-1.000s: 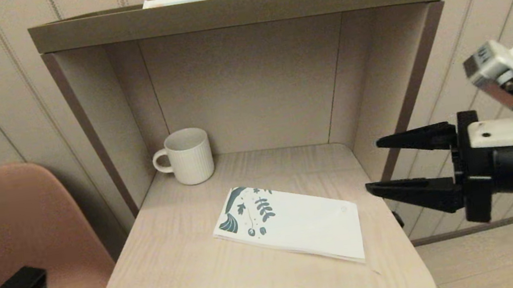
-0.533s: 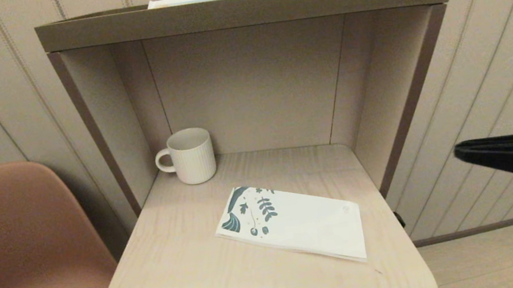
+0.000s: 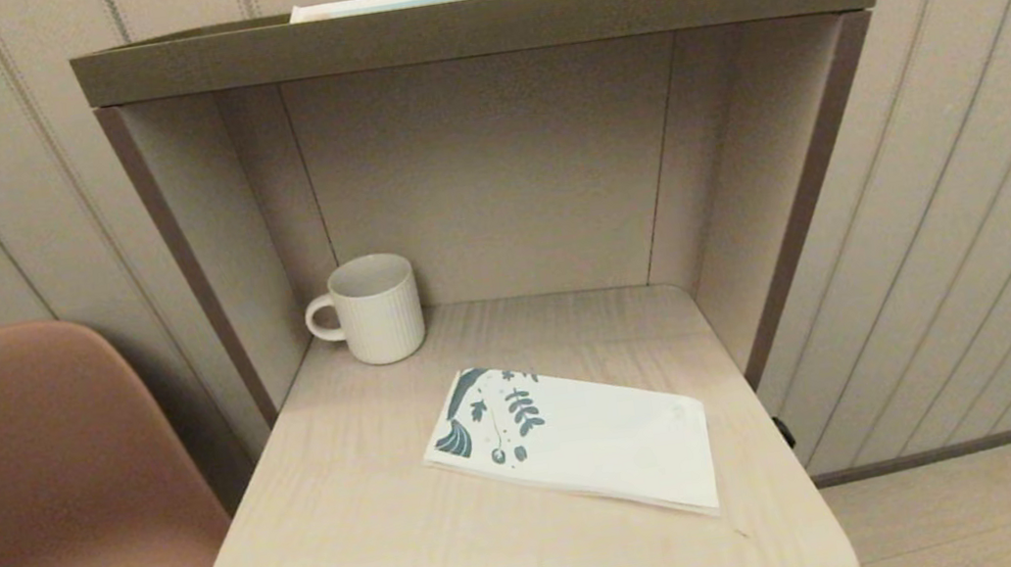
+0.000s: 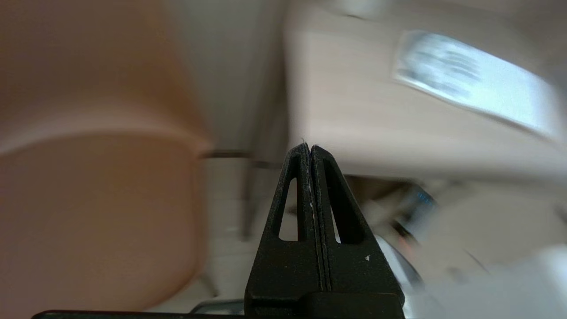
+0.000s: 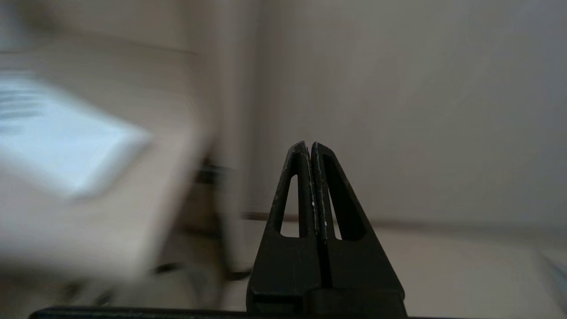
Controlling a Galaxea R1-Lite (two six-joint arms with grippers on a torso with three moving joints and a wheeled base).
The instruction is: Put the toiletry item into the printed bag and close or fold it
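printed bag (image 3: 577,440) lies flat mid-shelf, its 4 o'clock corner close to the shelf (image 3: 376,559) edge; toiletry item not visible. mug (image 3: 369,309) at 10 o'clock, well apart. left gripper (image 4: 310,148) and right gripper (image 5: 309,145) clenched, empty, off the shelf; wrist views blurred

Warm, dim, even light; soft shadow fills the alcove behind the mug (image 3: 368,309). Head view sharp, its edges bowed. Both wrist views smear with motion blur; only each claw stays crisp.
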